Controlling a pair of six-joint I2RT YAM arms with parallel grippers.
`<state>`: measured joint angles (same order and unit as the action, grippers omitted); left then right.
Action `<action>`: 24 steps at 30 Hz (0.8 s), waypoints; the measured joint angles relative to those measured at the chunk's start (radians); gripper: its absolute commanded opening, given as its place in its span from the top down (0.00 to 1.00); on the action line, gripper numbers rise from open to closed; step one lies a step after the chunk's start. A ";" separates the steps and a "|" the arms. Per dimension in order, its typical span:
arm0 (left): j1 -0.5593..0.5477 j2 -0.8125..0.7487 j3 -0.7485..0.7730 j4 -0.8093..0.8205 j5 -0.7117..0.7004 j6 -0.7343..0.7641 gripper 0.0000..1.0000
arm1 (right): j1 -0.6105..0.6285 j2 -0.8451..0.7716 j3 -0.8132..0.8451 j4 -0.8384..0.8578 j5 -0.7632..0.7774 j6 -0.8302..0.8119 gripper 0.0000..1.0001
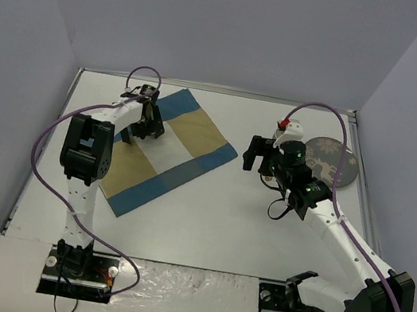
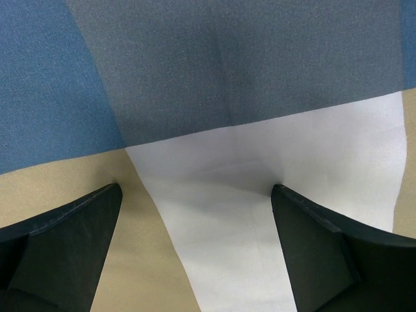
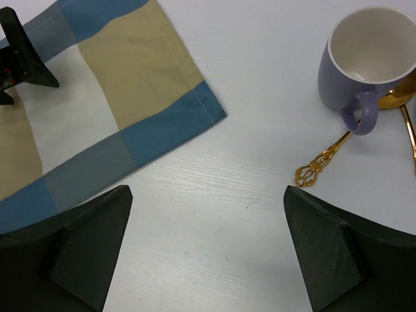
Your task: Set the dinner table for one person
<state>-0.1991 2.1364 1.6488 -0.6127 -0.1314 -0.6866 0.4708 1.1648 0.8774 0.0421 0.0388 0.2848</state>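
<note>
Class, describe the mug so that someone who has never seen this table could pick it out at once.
On the white dinner table, look right of the blue-and-tan placemat, across a bare stretch, in the right wrist view. There the mug stands upright beside gold cutlery. It alone is lavender, white inside, its handle toward the camera.

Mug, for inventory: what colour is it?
The mug is lavender outside, white inside; right wrist view.

My left arm (image 1: 86,152) rises from its base, then the forearm heads off toward 1 o'clock, wrist dipped, jaws wide apart. My right arm (image 1: 343,240) folds at the elbow and stretches toward 10 o'clock, jaws spread just as wide, gripping nothing.
</note>
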 measured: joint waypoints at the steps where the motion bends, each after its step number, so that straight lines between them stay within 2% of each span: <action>1: 0.010 0.001 0.001 0.001 0.000 0.002 0.03 | 0.000 0.000 0.000 -0.001 0.000 0.000 0.00; 15: 0.067 0.119 0.190 -0.027 0.015 0.107 0.03 | -0.001 0.000 -0.010 -0.001 0.007 0.001 0.00; 24: 0.082 0.120 0.187 -0.016 0.034 0.131 0.03 | -0.001 0.000 -0.014 -0.002 0.007 0.002 0.00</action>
<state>-0.1175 2.2565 1.8362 -0.6283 -0.0974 -0.5552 0.4698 1.1648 0.8639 0.0406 0.0453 0.2871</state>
